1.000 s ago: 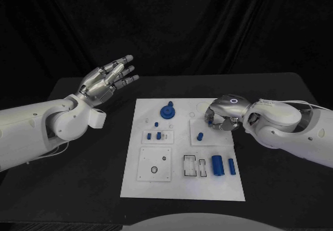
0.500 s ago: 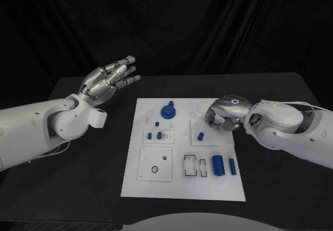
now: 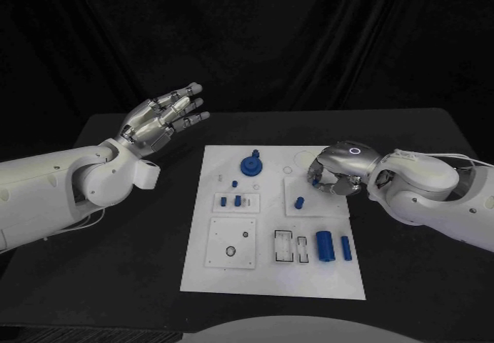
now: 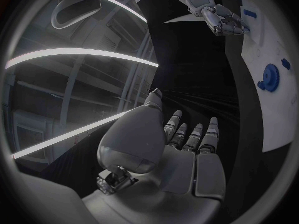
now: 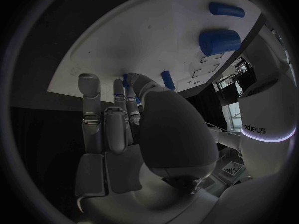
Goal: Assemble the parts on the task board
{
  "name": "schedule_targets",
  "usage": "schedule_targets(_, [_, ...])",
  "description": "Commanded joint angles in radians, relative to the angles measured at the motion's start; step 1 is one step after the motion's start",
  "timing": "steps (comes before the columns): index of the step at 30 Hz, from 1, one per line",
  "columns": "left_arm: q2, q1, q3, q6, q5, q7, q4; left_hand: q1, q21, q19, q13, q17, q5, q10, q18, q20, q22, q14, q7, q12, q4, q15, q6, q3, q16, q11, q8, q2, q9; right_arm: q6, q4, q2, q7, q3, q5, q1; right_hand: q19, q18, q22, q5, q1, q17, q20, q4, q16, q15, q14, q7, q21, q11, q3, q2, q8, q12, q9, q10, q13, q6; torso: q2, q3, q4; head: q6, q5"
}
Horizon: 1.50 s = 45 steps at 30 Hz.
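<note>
The white task board [image 3: 270, 275] lies mid-table. On it stand a blue gear [image 3: 250, 166], small blue pegs [image 3: 235, 201], a lone peg [image 3: 298, 202], a thick blue cylinder [image 3: 324, 245] and a slim one [image 3: 346, 247]. My right hand [image 3: 335, 175] hovers over the board's far right part, fingers curled down. In the right wrist view, its thumb and fingers [image 5: 118, 104] pinch a small blue peg [image 5: 127, 78] just above the board [image 5: 143, 35]. My left hand [image 3: 163, 118] is raised off the table to the board's left, fingers spread, holding nothing. The left wrist view shows that hand [image 4: 181, 144], the gear [image 4: 269, 77] and the right hand [image 4: 218, 17].
Empty recesses mark the board: a square plate with holes [image 3: 230, 243] and slotted outlines [image 3: 290, 246] at the near side. Bare black table [image 3: 113, 271] surrounds the board, with dark curtain behind.
My right hand has risen slightly over the board's far right corner. The left hand stays raised and still.
</note>
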Motion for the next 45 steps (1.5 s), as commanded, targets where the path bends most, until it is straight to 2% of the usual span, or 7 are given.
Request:
schedule_targets(1, [0.001,-0.002,0.001,0.010,0.007,0.138,0.001,0.010,0.004,0.008,0.001,0.002,0.009,-0.002,-0.010,0.002,0.001,0.007,0.003,0.006,-0.007,-0.002,0.005,0.001,0.005,0.008,0.004,0.002,0.000,-0.035,0.012,-0.008,-0.019,0.001,0.009,0.014,-0.001,0.012,0.050,-0.013,-0.015,0.001,-0.006,-0.001,0.007,-0.005,0.038,-0.002,-0.007,-0.003,0.004,-0.001,-0.004,-0.006,0.001,0.011,-0.003,0.010,0.000,0.0001,0.0001,0.002,0.001])
schedule_targets(14, [0.005,-0.002,0.001,0.010,0.007,0.130,-0.001,0.017,0.005,0.013,0.003,0.002,0.023,0.004,-0.015,0.002,-0.001,0.010,0.009,0.016,-0.016,-0.001,0.007,0.003,0.009,0.016,0.006,0.008,0.001,-0.061,0.083,-0.033,-0.038,0.001,0.054,0.078,0.000,0.013,0.051,-0.027,-0.016,0.004,-0.008,-0.002,0.008,-0.008,0.039,-0.006,-0.008,-0.008,0.009,0.007,-0.002,-0.010,0.002,0.026,-0.005,0.026,0.000,0.0000,0.0000,0.005,0.005])
schedule_targets(21, [0.012,-0.006,0.001,0.019,0.007,0.124,-0.007,0.018,0.005,0.014,0.005,0.002,0.025,0.011,-0.018,0.002,-0.004,0.010,0.013,0.027,-0.019,-0.002,0.011,0.002,0.010,0.021,0.008,0.011,0.001,-0.034,0.163,-0.016,-0.040,0.001,0.061,0.089,0.000,0.014,0.050,-0.027,-0.017,0.003,-0.008,-0.003,0.007,-0.009,0.039,-0.006,-0.014,-0.008,0.009,0.006,-0.003,-0.011,0.002,0.028,-0.005,0.026,0.000,0.0000,0.0001,-0.002,0.012])
schedule_targets(26, [0.016,-0.014,0.001,0.025,0.007,0.121,-0.013,0.018,0.004,0.012,0.005,0.002,0.027,0.011,-0.019,0.001,-0.008,0.008,0.014,0.027,-0.020,-0.002,0.009,0.003,0.009,0.022,0.008,0.014,0.001,-0.012,0.191,0.024,-0.034,0.001,0.064,0.072,-0.001,0.015,0.049,-0.027,-0.017,0.003,-0.008,-0.003,0.007,-0.009,0.039,-0.006,-0.019,-0.008,0.009,0.006,-0.004,-0.011,0.002,0.028,-0.005,0.026,0.000,-0.0002,0.0004,-0.005,0.013])
schedule_targets(30, [0.017,-0.017,0.001,0.026,0.007,0.119,-0.014,0.019,0.004,0.012,0.005,0.002,0.027,0.011,-0.019,0.001,-0.008,0.008,0.014,0.028,-0.020,-0.003,0.008,0.003,0.009,0.022,0.008,0.015,0.001,0.003,0.190,0.063,-0.028,0.001,0.065,0.058,-0.001,0.015,0.049,-0.027,-0.017,0.003,-0.008,-0.004,0.007,-0.009,0.039,-0.006,-0.020,-0.009,0.010,0.006,-0.004,-0.011,0.002,0.029,-0.005,0.026,0.000,-0.0003,0.0003,-0.012,0.020])
schedule_targets(37, [0.017,-0.019,0.001,0.027,0.007,0.115,-0.015,0.019,0.004,0.012,0.005,0.002,0.028,0.011,-0.020,0.001,-0.008,0.008,0.014,0.028,-0.020,-0.003,0.008,0.004,0.009,0.023,0.008,0.016,0.001,0.027,0.161,0.148,-0.016,0.001,0.066,0.021,-0.001,0.016,0.047,-0.025,-0.013,0.003,-0.010,-0.008,0.007,-0.011,0.040,-0.007,-0.029,-0.009,0.013,0.008,-0.007,-0.015,0.000,0.031,-0.007,0.026,0.000,-0.0003,0.0001,-0.029,0.034])
schedule_targets(45, [0.023,-0.020,0.001,0.031,0.007,0.111,-0.019,0.020,0.004,0.012,0.005,0.002,0.028,0.011,-0.020,0.001,-0.009,0.008,0.014,0.029,-0.021,-0.003,0.008,0.005,0.009,0.023,0.008,0.018,0.001,0.045,0.107,0.237,0.000,0.002,0.066,-0.037,-0.002,0.018,0.045,-0.024,-0.013,0.004,-0.010,-0.009,0.008,-0.011,0.040,-0.006,-0.038,-0.009,0.014,0.008,-0.008,-0.016,0.000,0.031,-0.007,0.026,0.000,-0.0007,0.0008,-0.047,0.043])
